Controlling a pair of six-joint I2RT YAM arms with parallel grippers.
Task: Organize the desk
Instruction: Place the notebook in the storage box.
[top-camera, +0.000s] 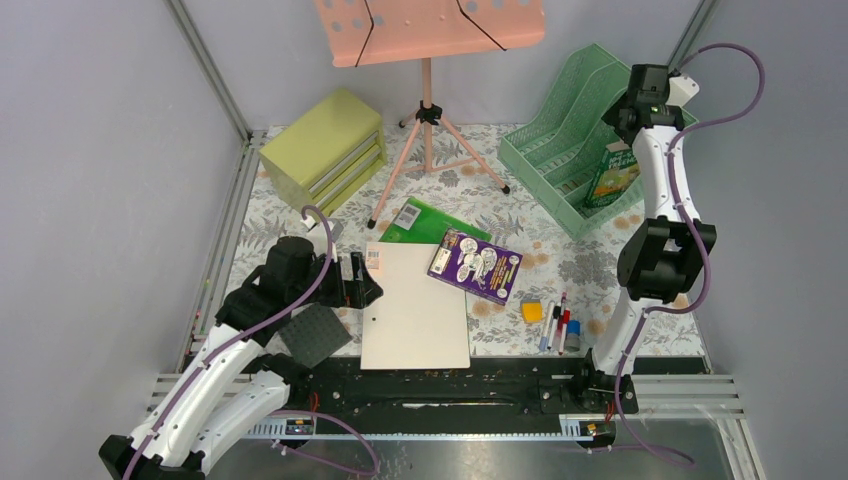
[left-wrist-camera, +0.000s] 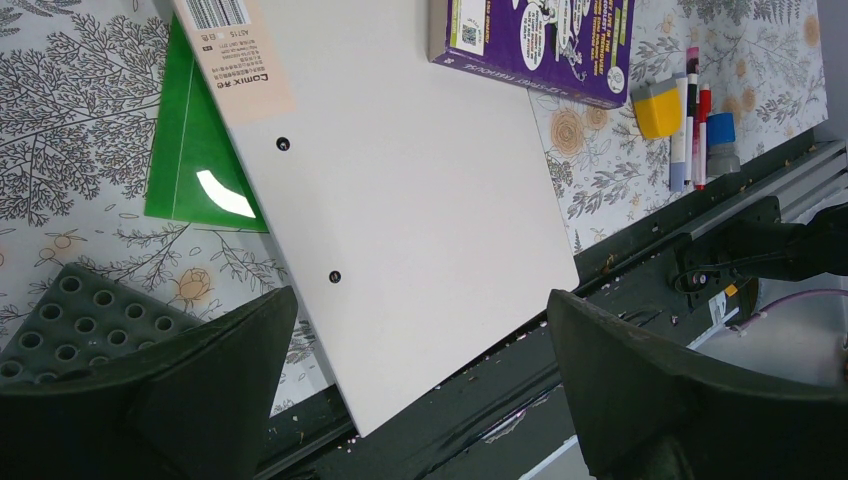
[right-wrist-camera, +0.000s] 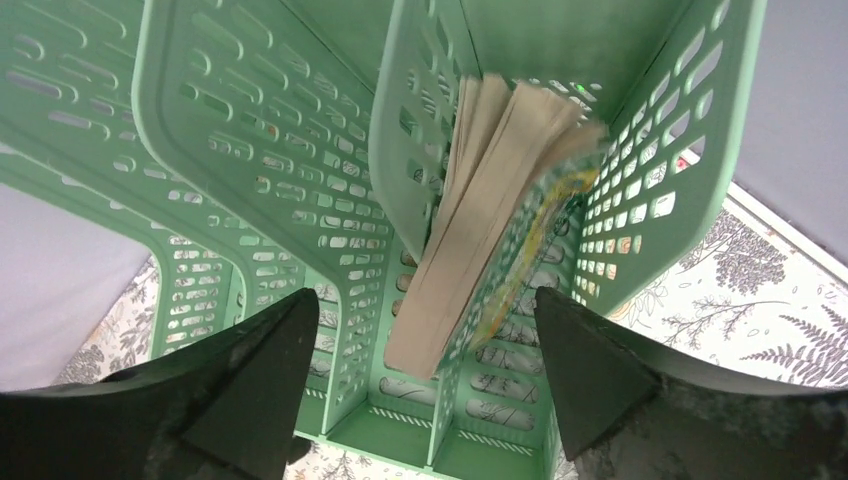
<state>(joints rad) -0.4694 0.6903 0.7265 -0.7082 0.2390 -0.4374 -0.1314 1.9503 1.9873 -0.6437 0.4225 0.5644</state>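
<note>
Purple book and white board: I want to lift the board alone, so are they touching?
Touching. Left wrist view shows the purple book lying across the white board's far edge.

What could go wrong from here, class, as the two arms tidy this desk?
The book leans, pages fanned, in the end slot of the green rack; the open right gripper hovers over it and might snag it on lifting. A corner of the white board juts past the desk edge; the open left gripper could nudge it off.
</note>
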